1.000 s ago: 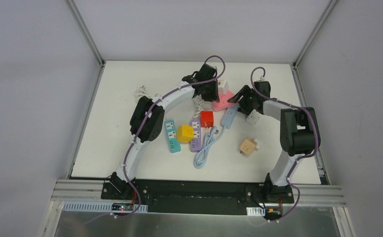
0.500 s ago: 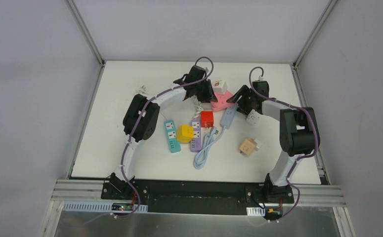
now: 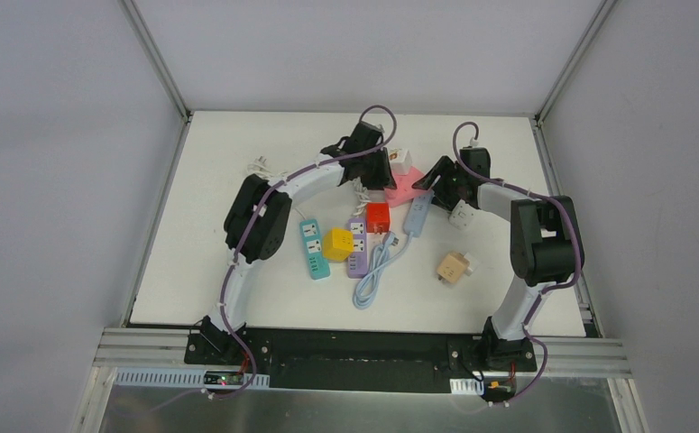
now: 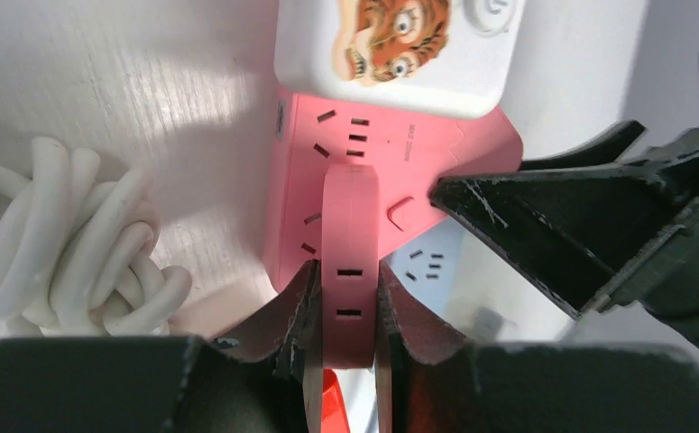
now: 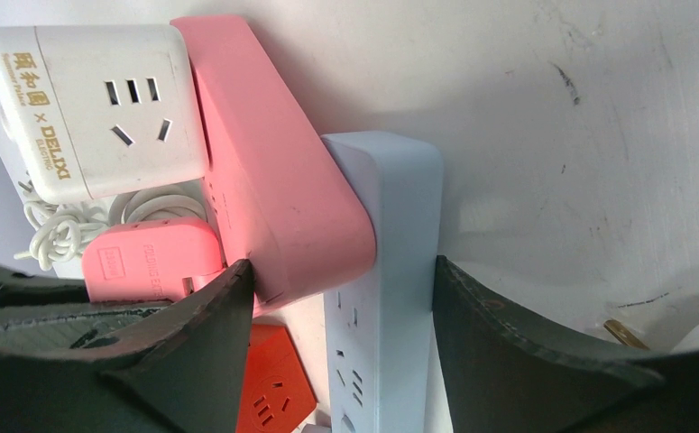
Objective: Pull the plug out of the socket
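A white worktop (image 3: 212,152) sits enclosed by plain grey walls (image 3: 57,180), aluminium posts (image 3: 155,59) rising from its far corners.

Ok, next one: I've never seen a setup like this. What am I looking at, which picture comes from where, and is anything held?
Two robot arms, the left arm and the right arm, are bolted at the near edge of a white table. The wide picture comes from a fixed camera above and behind them; each close-up comes from a camera on one wrist. On the table lie sockets, among them a red cube and a purple strip. The left gripper is shut on a pink plug that looks seated in a pink block, not yet pulled out. The right gripper straddles that block's corner and a blue strip; whether it presses them, I cannot tell. A white cube sits at the block's far end.
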